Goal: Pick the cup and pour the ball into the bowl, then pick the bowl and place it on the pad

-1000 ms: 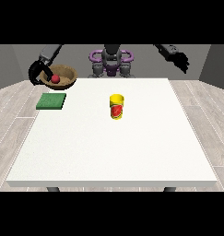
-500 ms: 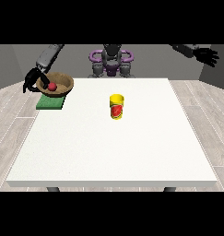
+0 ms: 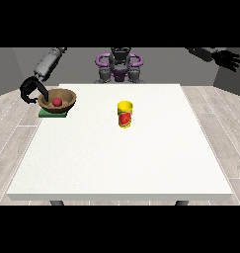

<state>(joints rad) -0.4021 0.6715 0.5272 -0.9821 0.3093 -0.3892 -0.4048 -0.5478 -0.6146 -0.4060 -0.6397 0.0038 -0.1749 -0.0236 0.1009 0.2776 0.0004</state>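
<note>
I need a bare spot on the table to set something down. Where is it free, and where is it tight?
Free: the whole near half of the table, in front of the cup, and the right side between cup and right edge. Also the strip between bowl and cup. Crowded: the far left corner, where the bowl with the ball sits over the pad, with the hand at the view's left at its rim.

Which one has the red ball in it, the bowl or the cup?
The brown bowl does. The red ball sits inside it. The yellow cup stands alone mid-table.
</note>
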